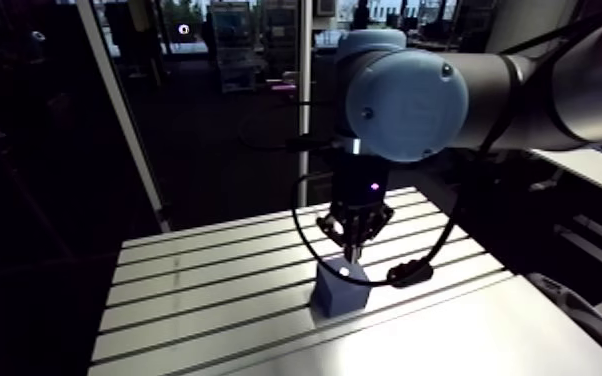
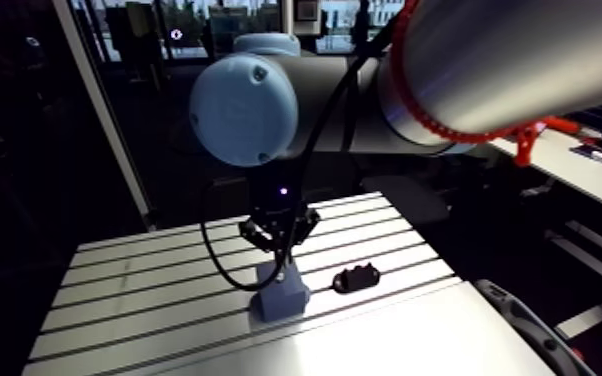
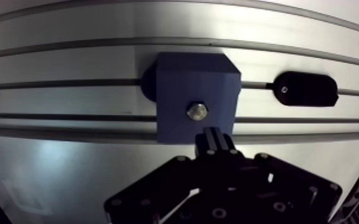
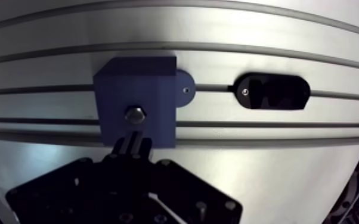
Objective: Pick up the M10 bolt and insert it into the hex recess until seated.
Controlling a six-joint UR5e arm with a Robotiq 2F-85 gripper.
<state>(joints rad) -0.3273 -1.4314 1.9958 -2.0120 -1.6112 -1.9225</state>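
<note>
A blue block (image 3: 176, 77) stands on the slotted aluminium table (image 3: 68, 59). The silver hex head of the M10 bolt (image 3: 197, 111) sits in the recess in its top face, roughly level with the surface. In the wrist view my gripper (image 3: 214, 136) is just short of the bolt, its two fingers pressed together with nothing between them and not touching the bolt. In the arm view the gripper (image 1: 351, 243) hangs straight down over the block (image 1: 341, 288), its tips just above the top face.
A black oval part (image 3: 306, 89) lies on the table beside the block, across a slot. A round blue tab (image 4: 185, 89) sticks out from the block's base on that side. The table's front edge (image 1: 445, 300) is near the block.
</note>
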